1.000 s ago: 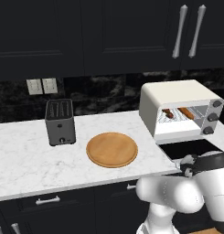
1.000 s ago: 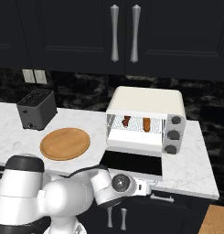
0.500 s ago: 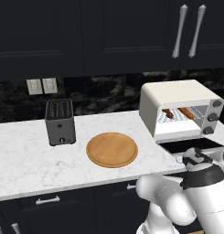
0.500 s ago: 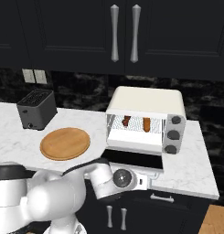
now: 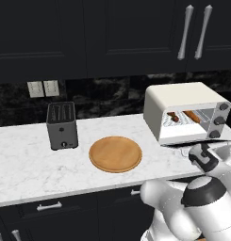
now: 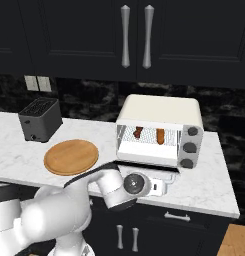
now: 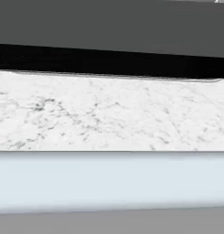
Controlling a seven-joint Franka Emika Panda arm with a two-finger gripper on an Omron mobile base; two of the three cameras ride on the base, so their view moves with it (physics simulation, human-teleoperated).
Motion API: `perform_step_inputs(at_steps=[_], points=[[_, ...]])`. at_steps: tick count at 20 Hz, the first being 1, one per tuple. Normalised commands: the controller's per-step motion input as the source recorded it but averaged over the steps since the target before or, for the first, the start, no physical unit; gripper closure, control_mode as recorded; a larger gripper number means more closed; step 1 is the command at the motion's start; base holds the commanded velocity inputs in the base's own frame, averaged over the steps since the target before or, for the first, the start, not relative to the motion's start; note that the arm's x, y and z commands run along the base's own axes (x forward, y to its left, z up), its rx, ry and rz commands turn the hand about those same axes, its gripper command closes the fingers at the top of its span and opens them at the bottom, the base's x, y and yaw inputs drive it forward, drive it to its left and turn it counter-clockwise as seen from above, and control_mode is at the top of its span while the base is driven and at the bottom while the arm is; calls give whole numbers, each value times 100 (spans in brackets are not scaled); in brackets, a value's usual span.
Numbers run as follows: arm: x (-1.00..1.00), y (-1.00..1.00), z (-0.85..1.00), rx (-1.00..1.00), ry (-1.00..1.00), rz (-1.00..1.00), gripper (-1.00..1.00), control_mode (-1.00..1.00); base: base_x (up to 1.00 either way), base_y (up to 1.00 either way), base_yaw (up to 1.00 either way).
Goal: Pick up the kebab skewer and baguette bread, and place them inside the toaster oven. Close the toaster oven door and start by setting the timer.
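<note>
The cream toaster oven (image 6: 161, 112) (image 5: 183, 101) stands on the right of the marble counter. Its dark glass door (image 6: 144, 168) is partly raised, tilted up from flat. On the wire rack inside lie the dark kebab skewer (image 6: 138, 132) (image 5: 173, 116) and, to its right, the orange-brown baguette bread (image 6: 160, 135) (image 5: 192, 115). My gripper (image 6: 163, 188) (image 5: 202, 157) sits low at the counter's front, just under the outer edge of the partly raised door. It holds nothing and its fingertips are hidden. The hand view looks at the marble counter edge from close up.
A round wooden board (image 5: 115, 154) (image 6: 71, 156) lies bare mid-counter. A black slot toaster (image 5: 61, 125) (image 6: 40, 119) stands to its left by the wall outlets (image 5: 43, 88). Dark cabinets hang overhead, and drawers with silver handles (image 6: 176, 216) run below the counter.
The hand has risen and shifted a little right, closer under the partly raised door's front edge. The arm's elbow has swung. The food and the oven have not moved.
</note>
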Motion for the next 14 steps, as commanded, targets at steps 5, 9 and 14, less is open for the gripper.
perform_step_inputs(at_steps=[5, 9, 14], points=[[84, 0, 64, 12, 9, 0, -100, -100, 0, 0, 0], [93, 0, 43, 13, 6, 0, -100, -100, 0, 0, 0], [75, 5, 22, 13, 4, 0, -100, -100, 0, 0, 0]])
